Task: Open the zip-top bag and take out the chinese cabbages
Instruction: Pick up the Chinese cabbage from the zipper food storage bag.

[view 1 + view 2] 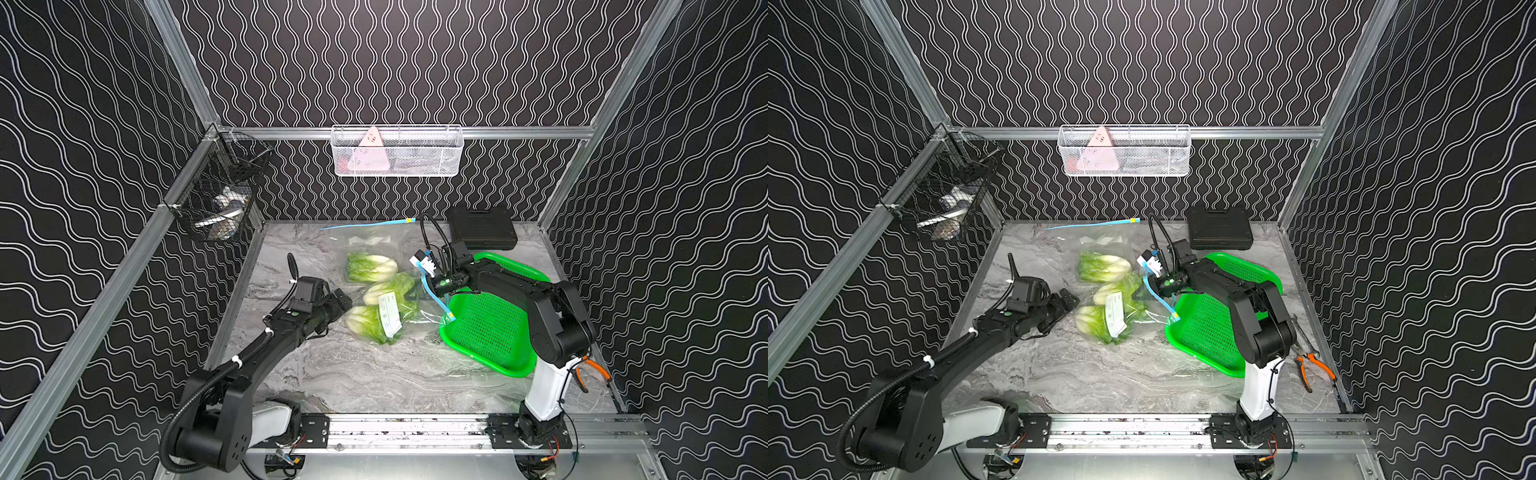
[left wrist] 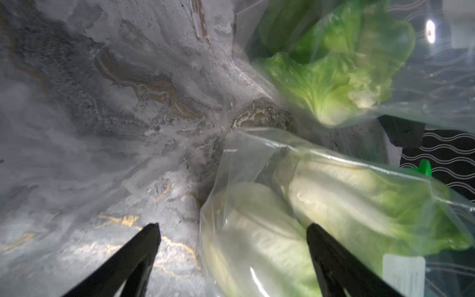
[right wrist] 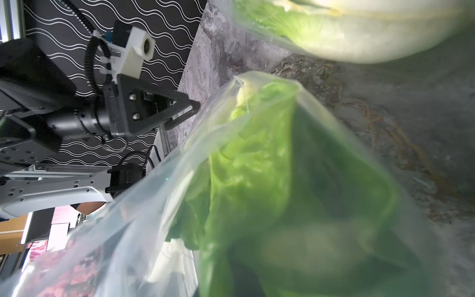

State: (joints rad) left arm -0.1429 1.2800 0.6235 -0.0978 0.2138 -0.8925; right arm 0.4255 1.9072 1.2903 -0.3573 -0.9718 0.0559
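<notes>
- Grey counter, black wavy walls.
- Three cabbages lie in two clear bags, mid-counter.
- Left arm reaches from 7 o'clock; left fingers wide apart by the nearest cabbage.
- Right arm reaches from 4 o'clock; right fingers shut inside the nearer bag, at the cabbage leaves.

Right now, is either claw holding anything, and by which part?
The right claw is shut inside the nearer zip-top bag, at a cabbage's leafy end. The left claw is open beside the bag, holding nothing.
</notes>
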